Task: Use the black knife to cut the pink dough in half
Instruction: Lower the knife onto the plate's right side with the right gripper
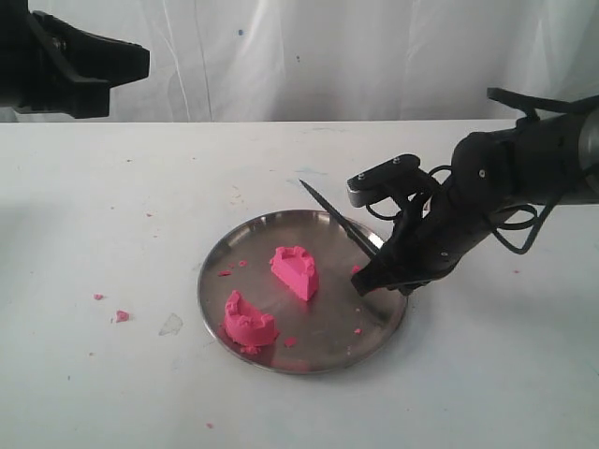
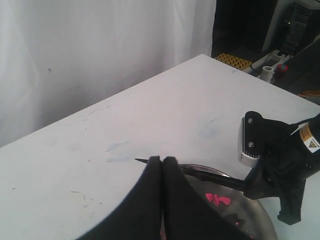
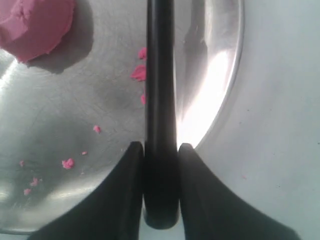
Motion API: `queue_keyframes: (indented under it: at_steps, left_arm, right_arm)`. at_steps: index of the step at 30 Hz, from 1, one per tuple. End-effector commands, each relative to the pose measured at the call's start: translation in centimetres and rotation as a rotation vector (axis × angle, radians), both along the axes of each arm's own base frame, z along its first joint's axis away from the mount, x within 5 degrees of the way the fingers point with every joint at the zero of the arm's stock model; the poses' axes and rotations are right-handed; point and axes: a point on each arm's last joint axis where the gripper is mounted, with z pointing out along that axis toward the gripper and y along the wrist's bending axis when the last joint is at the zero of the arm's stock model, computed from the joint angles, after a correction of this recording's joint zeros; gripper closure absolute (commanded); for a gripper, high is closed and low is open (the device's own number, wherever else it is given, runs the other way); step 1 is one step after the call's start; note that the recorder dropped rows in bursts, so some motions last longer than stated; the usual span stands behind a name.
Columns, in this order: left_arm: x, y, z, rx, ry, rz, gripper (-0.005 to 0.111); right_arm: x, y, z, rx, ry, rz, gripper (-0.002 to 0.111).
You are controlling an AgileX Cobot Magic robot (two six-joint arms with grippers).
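The pink dough lies in two half-round chunks on the round metal plate [image 1: 370, 323]: one chunk [image 1: 294, 271] near the middle, the other [image 1: 248, 323] at the front left rim. My right gripper [image 1: 376, 277] is shut on the handle of the black knife [image 1: 329, 210] over the plate's right side, with the blade pointing back and left, clear of both chunks. The right wrist view shows the handle [image 3: 160, 100] clamped at the gripper [image 3: 161, 148], with one chunk [image 3: 37, 25] off to the side. My left gripper [image 2: 162, 159] is shut and empty, raised at the far left [image 1: 131, 61].
Small pink crumbs lie on the plate [image 3: 67, 163] and on the white table left of it [image 1: 122, 316]. A white curtain hangs behind the table. The right arm's wrist [image 2: 280, 165] shows in the left wrist view, beside the plate.
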Motion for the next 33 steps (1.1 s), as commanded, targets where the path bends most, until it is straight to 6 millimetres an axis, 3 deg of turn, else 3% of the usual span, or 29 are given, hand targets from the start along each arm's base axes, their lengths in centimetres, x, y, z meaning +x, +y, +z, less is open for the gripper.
queue_keyframes:
  at_steps: [1,6,12,26,33]
  left_arm:
    - [-0.4,-0.3,0.0,-0.020,0.011,-0.025,0.107]
    - [-0.4,-0.3,0.0,-0.020,0.012,-0.027,0.107]
    - [-0.4,-0.3,0.0,-0.021,0.013,-0.033,0.107]
    - [-0.4,-0.3,0.0,-0.014,0.012,-0.034,0.107]
    - [-0.4,-0.3,0.0,-0.014,0.012,-0.034,0.107]
  right_arm:
    - [0.2,0.1,0.2,0.037,-0.012,0.006,0.108]
    - [0.2,0.4,-0.2,0.054,0.005,0.032,0.106]
    - [0.2,0.5,-0.4,0.064,0.010,0.022,0.093]
    - [0.3,0.5,-1.4,0.053,0.038,0.020,0.091]
    - [0.4,0.5,-1.7,0.052,0.040,0.019,0.077]
